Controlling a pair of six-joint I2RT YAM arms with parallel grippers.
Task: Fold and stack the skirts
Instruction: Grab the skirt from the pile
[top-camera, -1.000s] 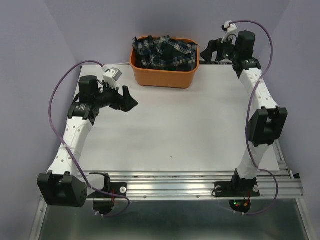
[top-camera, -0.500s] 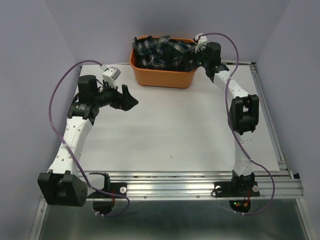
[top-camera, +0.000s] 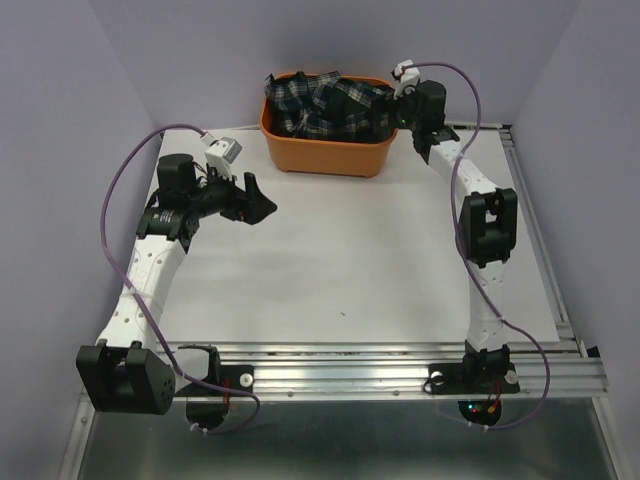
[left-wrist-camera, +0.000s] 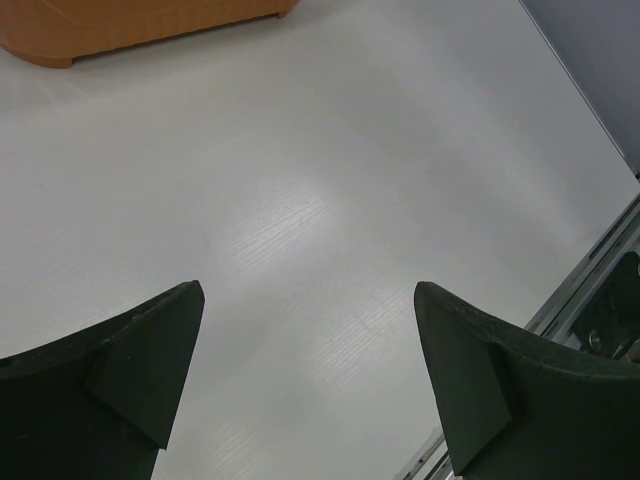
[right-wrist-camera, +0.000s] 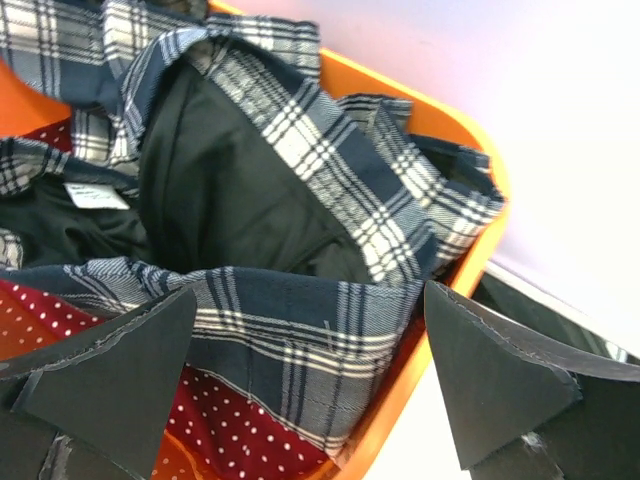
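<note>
Crumpled together in the orange tub (top-camera: 322, 156) at the far edge of the table (top-camera: 350, 265): tartan skirt (right-wrist-camera: 322, 172) on top with its dark lining turned out, red skirt (right-wrist-camera: 232, 422) with pale dots underneath at the near side. Sewn into that lining, a small white label (right-wrist-camera: 95, 195), print too fine to read. Right gripper (right-wrist-camera: 310, 292) poised above the tub's right end, jaws spread wide and nothing between them; left gripper (left-wrist-camera: 307, 290) likewise spread and empty, high over the table, apart from the tub.

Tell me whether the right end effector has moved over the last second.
Yes. The right end effector swung left, from beside the orange tub to over its right rim.
</note>
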